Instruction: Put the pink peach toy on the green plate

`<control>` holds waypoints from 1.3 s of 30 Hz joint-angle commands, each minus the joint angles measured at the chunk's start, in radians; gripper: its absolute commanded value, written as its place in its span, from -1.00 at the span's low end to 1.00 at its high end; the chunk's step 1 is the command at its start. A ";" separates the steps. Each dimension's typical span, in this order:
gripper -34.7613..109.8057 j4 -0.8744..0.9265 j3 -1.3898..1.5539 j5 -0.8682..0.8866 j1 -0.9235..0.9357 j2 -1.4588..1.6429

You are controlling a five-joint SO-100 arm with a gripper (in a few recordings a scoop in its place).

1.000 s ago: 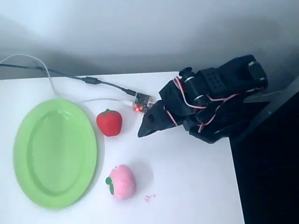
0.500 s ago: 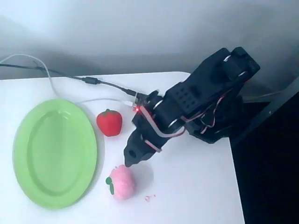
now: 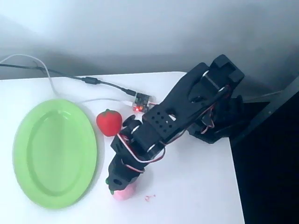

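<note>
Claw [image 3: 122,179] sits right over the pink peach toy [image 3: 125,192] from where I'm watching in the overhead view, covering most of it; whether it is released or clenched I cannot tell. Peach pokes out just below the claw on the white surface [image 3: 196,186], just beside the right rim of the green plate [image 3: 53,151]. From the peach, the plate lies to the picture's left, so I judge a short carry that way. Strawberry toy [image 3: 109,122] stays clear above.
</note>
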 commanded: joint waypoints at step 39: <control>-0.52 0.176 -0.034 0.181 0.003 0.103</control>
